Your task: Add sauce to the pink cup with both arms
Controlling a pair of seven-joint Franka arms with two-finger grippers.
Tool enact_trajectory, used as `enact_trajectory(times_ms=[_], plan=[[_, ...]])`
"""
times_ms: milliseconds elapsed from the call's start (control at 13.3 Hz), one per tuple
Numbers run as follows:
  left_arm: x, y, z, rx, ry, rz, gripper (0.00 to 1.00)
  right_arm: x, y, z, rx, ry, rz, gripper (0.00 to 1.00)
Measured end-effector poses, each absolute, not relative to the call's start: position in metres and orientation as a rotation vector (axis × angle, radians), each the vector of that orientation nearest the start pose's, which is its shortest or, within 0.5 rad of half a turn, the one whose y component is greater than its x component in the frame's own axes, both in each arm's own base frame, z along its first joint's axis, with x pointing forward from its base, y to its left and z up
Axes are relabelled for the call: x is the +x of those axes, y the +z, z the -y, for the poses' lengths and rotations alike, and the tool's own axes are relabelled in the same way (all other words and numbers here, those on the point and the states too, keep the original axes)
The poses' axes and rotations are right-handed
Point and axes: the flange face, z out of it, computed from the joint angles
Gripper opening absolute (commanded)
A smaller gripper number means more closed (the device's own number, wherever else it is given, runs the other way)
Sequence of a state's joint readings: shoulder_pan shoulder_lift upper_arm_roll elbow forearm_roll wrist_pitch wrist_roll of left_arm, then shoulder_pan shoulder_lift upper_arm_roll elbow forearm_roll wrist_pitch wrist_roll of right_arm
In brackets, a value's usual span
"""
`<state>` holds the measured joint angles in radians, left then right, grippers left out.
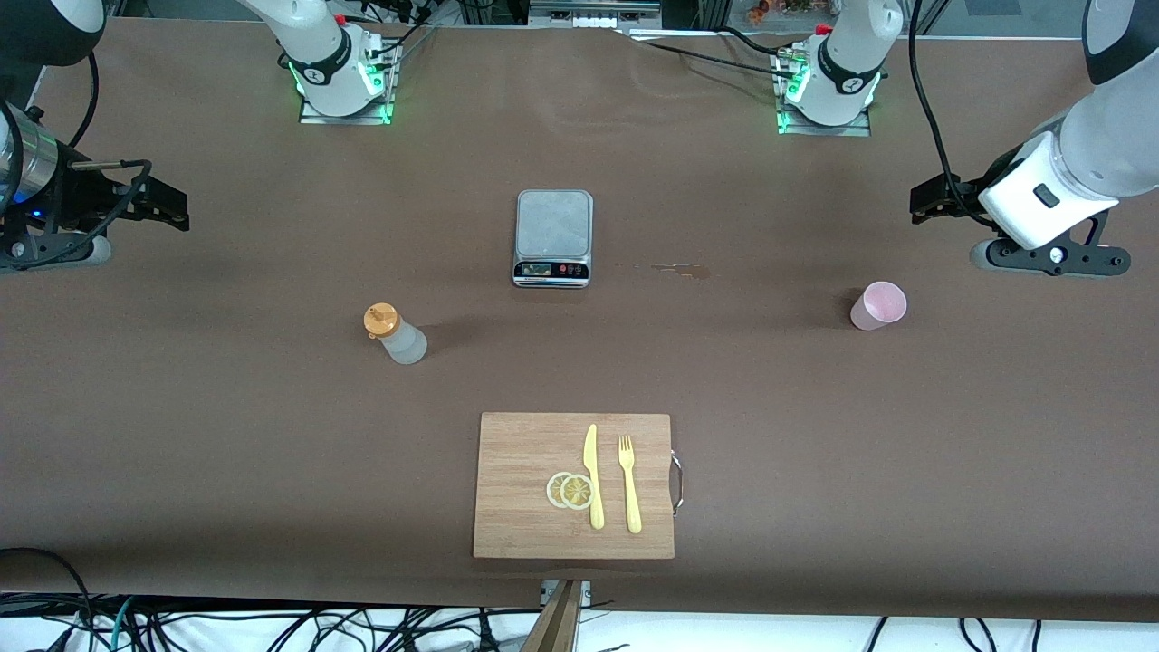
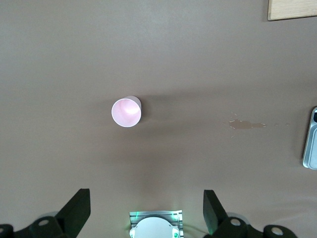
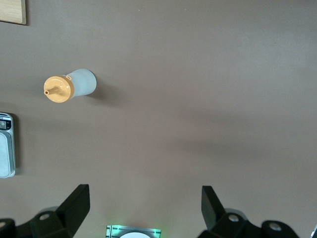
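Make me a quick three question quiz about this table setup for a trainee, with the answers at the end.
1. True or false: the pink cup stands upright.
2. Which lies nearest the front camera: A sauce, B scale, C cutting board?
3. Fill in: both the left gripper and the right gripper are ____.

Key: 1 true; 2 C; 3 open, holding nothing.

arms (image 1: 1077,172): white shells | black bands, cables | grippers apparently black
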<state>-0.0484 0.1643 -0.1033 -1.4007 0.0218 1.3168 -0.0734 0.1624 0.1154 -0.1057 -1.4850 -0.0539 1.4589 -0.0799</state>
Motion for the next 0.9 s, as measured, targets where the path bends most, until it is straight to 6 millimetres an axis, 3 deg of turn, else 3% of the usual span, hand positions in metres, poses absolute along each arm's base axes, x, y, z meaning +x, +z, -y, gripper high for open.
enact_trajectory(times_ms=[904], plan=[[0.5735, 0.5846, 0.0747, -3.083, 0.398, -0.105, 1.00, 0.5761, 0.5909, -0.0299, -3.191, 0.222, 0.214, 1.00]])
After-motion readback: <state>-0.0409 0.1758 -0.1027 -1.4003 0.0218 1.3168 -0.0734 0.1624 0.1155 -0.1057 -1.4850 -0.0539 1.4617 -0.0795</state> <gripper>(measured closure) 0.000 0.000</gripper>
